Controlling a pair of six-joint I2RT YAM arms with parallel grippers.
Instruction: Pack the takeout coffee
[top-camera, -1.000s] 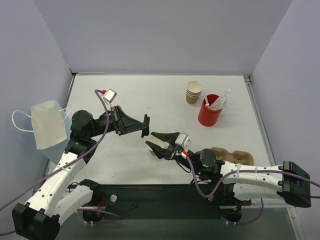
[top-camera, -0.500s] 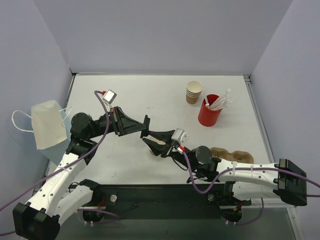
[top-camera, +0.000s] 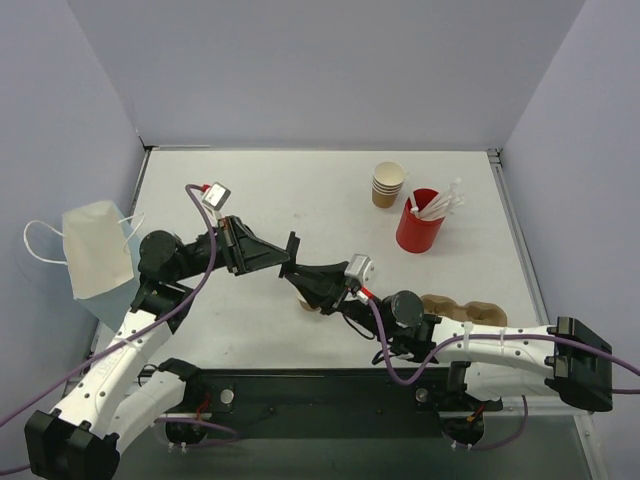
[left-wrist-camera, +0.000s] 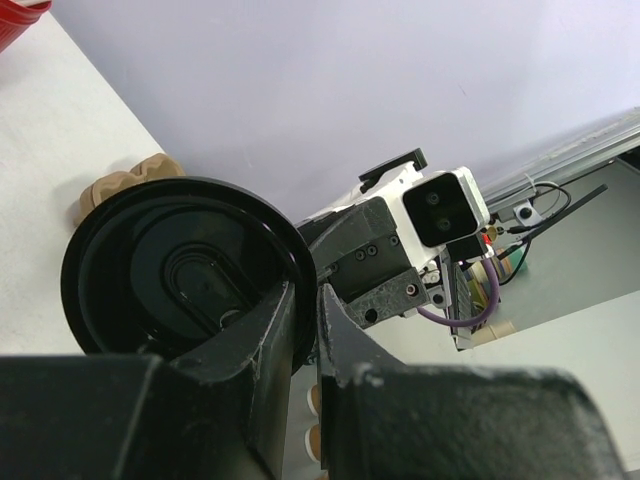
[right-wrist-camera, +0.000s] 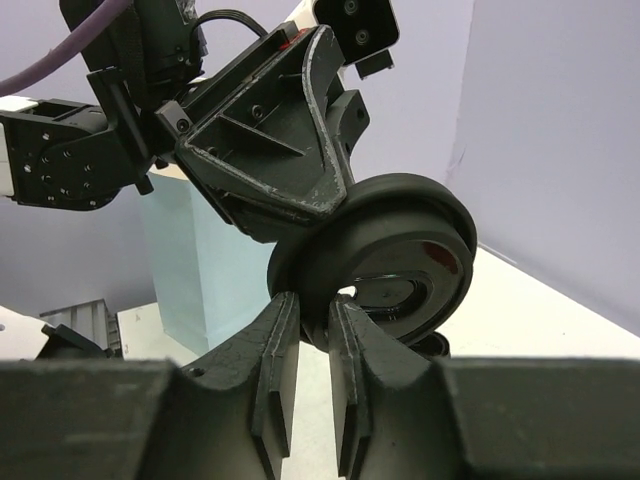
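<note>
brown cup (top-camera: 304, 305) mostly hidden under right end effector (top-camera: 298, 272); black lid (right-wrist-camera: 400, 245) partly covered; red cup (left-wrist-camera: 12, 5) cropped.

One black lid (top-camera: 292, 252), one red cup (top-camera: 417, 233), one bag (top-camera: 98, 250)

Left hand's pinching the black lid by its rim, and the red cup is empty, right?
Not empty: the top view shows white sticks standing in the red cup. The left hand does pinch the black lid by its rim.
</note>
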